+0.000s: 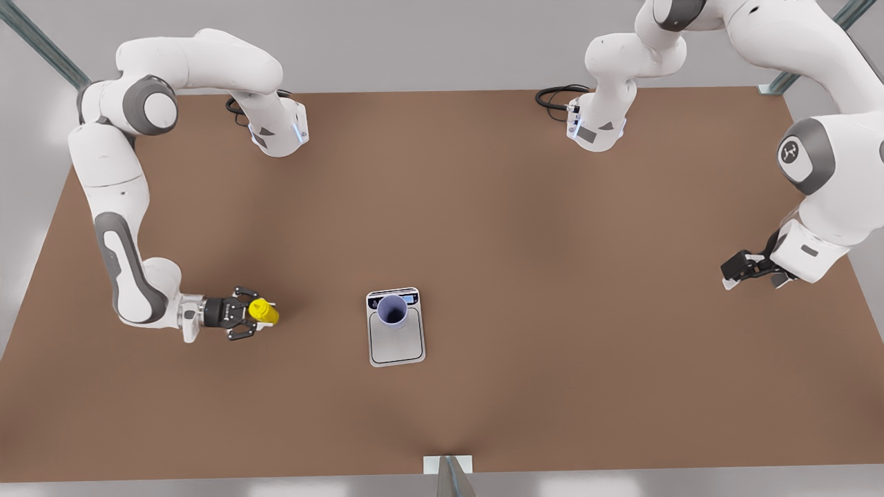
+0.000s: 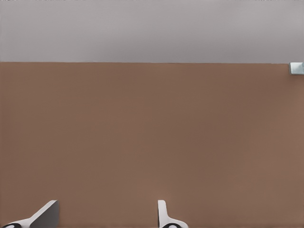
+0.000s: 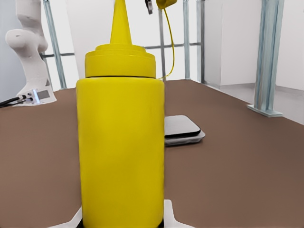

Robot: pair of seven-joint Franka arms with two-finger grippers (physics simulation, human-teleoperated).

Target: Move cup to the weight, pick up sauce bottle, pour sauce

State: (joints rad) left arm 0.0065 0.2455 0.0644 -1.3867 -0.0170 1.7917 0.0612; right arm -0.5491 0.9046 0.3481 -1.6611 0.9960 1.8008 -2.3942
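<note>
Seen from the front camera, we have a broad brown table (image 1: 483, 207) with 2 white Franka arms reaching over it, 1 from each side. At the table's middle lies the weight (image 1: 396, 338), a flat silver kitchen scale, and the lavender-blue cup (image 1: 392, 310) already stands upright on its plate, toward the display end. On the front view's left, the right gripper (image 1: 250, 313) sits low over the table with the sauce bottle (image 1: 263, 312) between its 2 fingers; in the right wrist view the yellow bottle (image 3: 121, 147) stands upright with a pale fingertip (image 3: 170, 216) at each side of its base, touching or nearly so, and we cannot tell whether they are already pressing. The scale plate (image 3: 183, 129) lies beyond it, well apart. On the front view's right, the left gripper (image 1: 749, 270) waits well clear of the work, its fingertips (image 2: 164, 214) spread with only table between them. We judge the cup step done and the bottle pickup under way. The squeeze bottle is likely light, smooth and soft-walled, so a hard pinch could dent it or push sauce out early; we would hold it around the mid-body, firmly enough that it cannot slip when tipped, nozzle (image 3: 120, 21) aimed into the cup.
</note>
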